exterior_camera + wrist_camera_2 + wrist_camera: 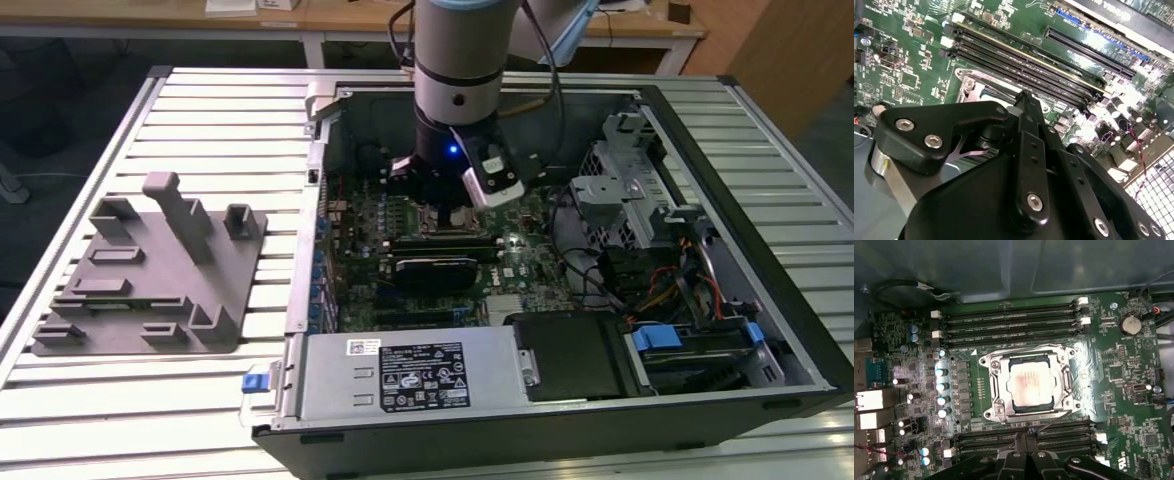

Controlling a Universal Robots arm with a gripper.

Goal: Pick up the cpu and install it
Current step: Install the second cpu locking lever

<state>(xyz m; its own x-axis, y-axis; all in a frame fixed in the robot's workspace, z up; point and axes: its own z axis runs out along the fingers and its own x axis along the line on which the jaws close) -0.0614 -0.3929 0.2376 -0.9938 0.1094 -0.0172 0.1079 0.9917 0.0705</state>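
A robot arm [461, 60] reaches down into an open desktop computer case [561, 400] lying on a slatted metal table [200, 110], its gripper [447, 205] hovering low over the green motherboard [534, 265]. In the first wrist view the cpu [1028, 385] — a square chip with a silvery top — sits inside its socket, framed by the metal retention bracket [1026, 412], with rows of long black memory slots [1009, 322] on either side of it. The gripper's black fingers [1026, 457] appear drawn close together at the picture's edge, their tips just short of the socket frame and pinching nothing that can be seen. The second wrist view looks past the gripper's black linkage [1024, 165] toward the same board, where a corner of the socket frame [971, 82] peeks out beneath the fingers.

On the exterior view's left, a grey plastic fixture tray [154, 275] rests on the table, well apart from the case. A silver power supply [407, 375] occupies the near edge of the case — beside it, a black drive bay [574, 355].
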